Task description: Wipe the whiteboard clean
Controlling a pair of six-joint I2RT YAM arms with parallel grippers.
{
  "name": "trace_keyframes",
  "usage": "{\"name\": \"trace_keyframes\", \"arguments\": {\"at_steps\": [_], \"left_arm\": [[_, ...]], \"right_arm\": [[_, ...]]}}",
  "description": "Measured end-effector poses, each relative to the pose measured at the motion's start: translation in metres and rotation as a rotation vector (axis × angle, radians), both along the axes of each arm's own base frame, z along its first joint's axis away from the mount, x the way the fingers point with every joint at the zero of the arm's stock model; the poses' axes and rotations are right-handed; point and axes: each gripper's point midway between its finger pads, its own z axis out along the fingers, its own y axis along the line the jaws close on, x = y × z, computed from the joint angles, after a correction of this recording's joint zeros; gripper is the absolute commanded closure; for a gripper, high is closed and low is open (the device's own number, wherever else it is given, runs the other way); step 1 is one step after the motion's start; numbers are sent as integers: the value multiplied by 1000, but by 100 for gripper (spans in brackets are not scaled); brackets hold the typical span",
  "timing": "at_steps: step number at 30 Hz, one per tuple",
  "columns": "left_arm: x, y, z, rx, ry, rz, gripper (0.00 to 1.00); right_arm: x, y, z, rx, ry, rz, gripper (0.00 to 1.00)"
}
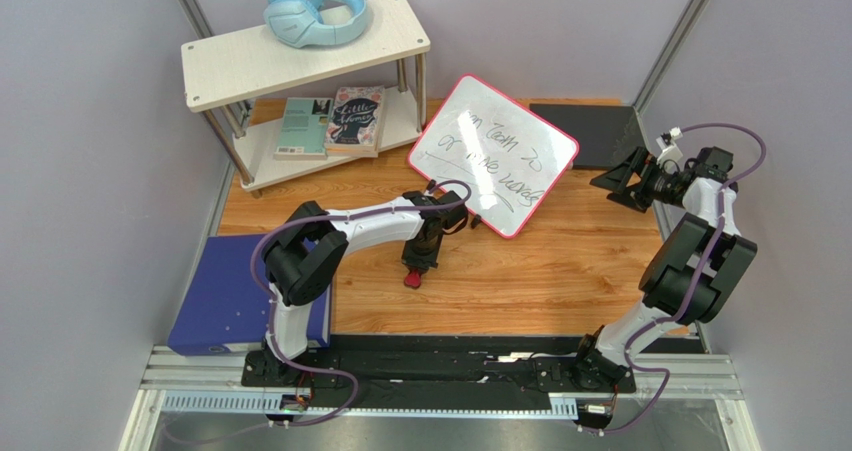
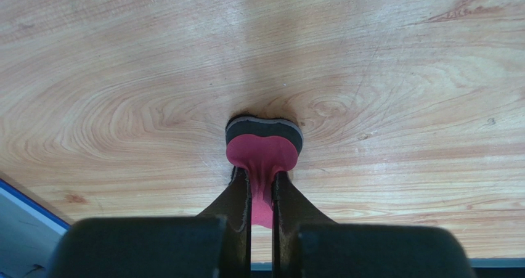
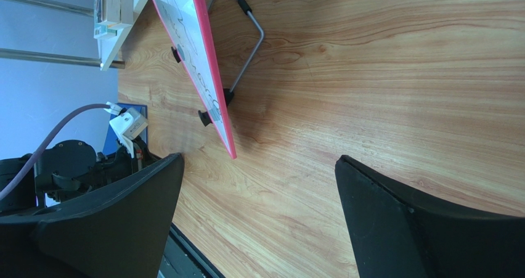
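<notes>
Fingers of the left gripper (image 2: pixel 262 176) sit nearly closed, pinching the red handle of the eraser (image 2: pixel 264 147), its dark felt facing the tabletop (image 2: pixel 123 74). At 3 o'clock the right gripper (image 3: pixel 259 161) hangs wide open, holding nothing. The whiteboard (image 1: pixel 493 154) leans on its wire stand (image 3: pixel 246 50) near the eraser, toward 1 o'clock, its black handwriting (image 1: pixel 500 156) not yet wiped. To erase well, I judge the left arm should lift, turn the felt flat to the sloped face, and press lightly so the board neither slides nor tips back. Its long axis appears to run from 10 to 4 o'clock, face tilted toward 7.
</notes>
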Motion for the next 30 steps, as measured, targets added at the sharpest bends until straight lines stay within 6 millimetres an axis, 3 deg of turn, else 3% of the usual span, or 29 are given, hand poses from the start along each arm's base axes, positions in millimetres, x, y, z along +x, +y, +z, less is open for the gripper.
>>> {"name": "trace_keyframes", "arguments": {"at_steps": [8, 11, 16, 21, 25, 30], "left_arm": [[8, 1, 18, -16, -50, -10, 100], [20, -2, 37, -41, -87, -12, 100], [53, -14, 75, -128, -164, -11, 100], [79, -20, 104, -197, -219, -30, 100], [88, -26, 112, -239, -233, -56, 100], [102, -37, 123, -304, -244, -80, 100]], "right_arm": [[12, -4, 15, -3, -39, 24, 0], [27, -4, 28, -21, -70, 55, 0], [65, 18, 39, -44, -113, 169, 0], [101, 33, 15, 3, -78, 265, 0], [108, 46, -15, 21, -8, 315, 1], [104, 76, -29, 32, 32, 388, 20]]}}
